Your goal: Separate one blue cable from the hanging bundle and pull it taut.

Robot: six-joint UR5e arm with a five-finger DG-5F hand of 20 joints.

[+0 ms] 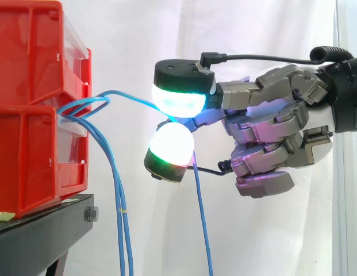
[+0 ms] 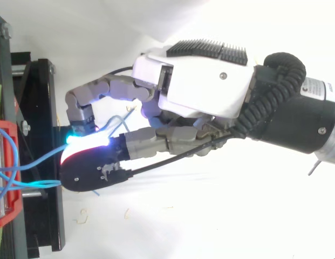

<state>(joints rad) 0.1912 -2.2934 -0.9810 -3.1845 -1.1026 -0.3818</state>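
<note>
Pinching a blue cable (image 1: 202,218) between two glowing pads (image 1: 177,99), the robot hand (image 1: 270,132) reaches in from the right toward stacked red bins (image 1: 29,115) on a black stand (image 1: 46,230). Its other fingers are curled back against the palm. The stretch of cable inside the pinch is hidden by the pads, and in the top view their glare washes out the point of contact. From the front of the bins the held cable runs in a shallow arch to the hand, then drops from the pinch and is cut off at the lower edge of the side view. Where it starts cannot be made out: it disappears into the gap between the upper and lower bin, amid a loop of blue. The rest of the bundle (image 1: 122,230) hangs just beside the stand, well apart from the hand, its ends also cut off below. A white curtain (image 1: 253,34) hangs behind.
</note>
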